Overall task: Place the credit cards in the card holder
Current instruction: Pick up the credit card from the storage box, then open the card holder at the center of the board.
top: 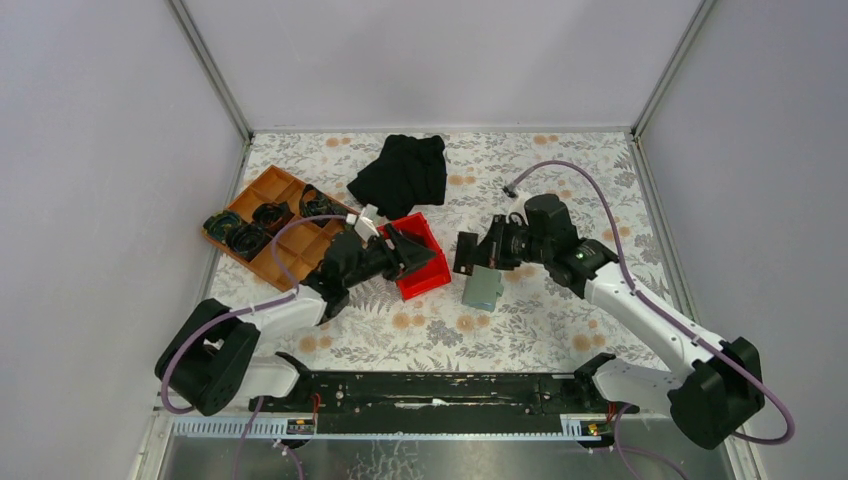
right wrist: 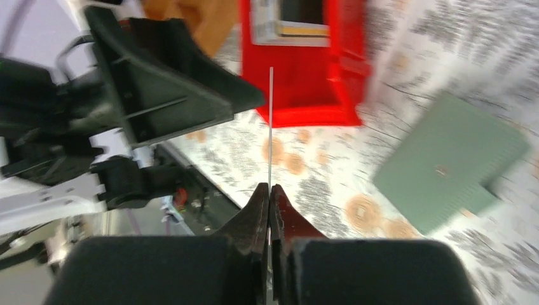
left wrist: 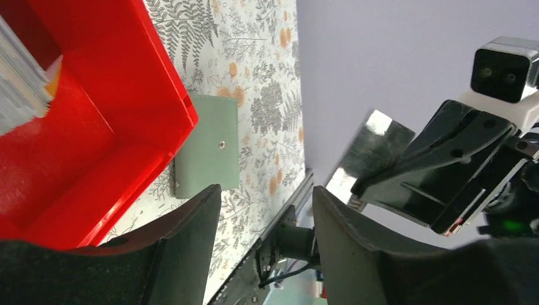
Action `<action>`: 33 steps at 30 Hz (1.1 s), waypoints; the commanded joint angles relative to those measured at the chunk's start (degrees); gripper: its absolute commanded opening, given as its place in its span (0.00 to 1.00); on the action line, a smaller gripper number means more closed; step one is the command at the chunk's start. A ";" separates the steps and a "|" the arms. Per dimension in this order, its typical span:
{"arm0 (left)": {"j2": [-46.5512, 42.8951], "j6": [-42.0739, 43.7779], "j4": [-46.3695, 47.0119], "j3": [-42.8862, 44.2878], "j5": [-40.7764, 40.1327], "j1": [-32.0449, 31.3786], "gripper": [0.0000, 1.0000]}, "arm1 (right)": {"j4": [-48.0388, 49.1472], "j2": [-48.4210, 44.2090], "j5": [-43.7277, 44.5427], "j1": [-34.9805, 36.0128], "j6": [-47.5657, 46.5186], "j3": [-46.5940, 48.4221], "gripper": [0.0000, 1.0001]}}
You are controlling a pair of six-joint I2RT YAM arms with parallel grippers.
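The right jaws are clenched on one thin, stiff, dark credit card that stands out beyond their tips; the left jaws are released with nothing between them, near that card. The small flat grey-green folding card holder lies shut on the fern-printed bench, below the right jaws and just beside the red plastic bin, which holds further credit cards. Likely best: pinch firmly; let the left jaws open and pin the holder; slide the card in flat, square to a slot.
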 commanded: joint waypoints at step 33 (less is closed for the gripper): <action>18.90 19.30 -34.83 20.28 -29.31 -23.81 0.47 | -30.72 -2.77 16.80 2.58 -3.57 -6.10 0.00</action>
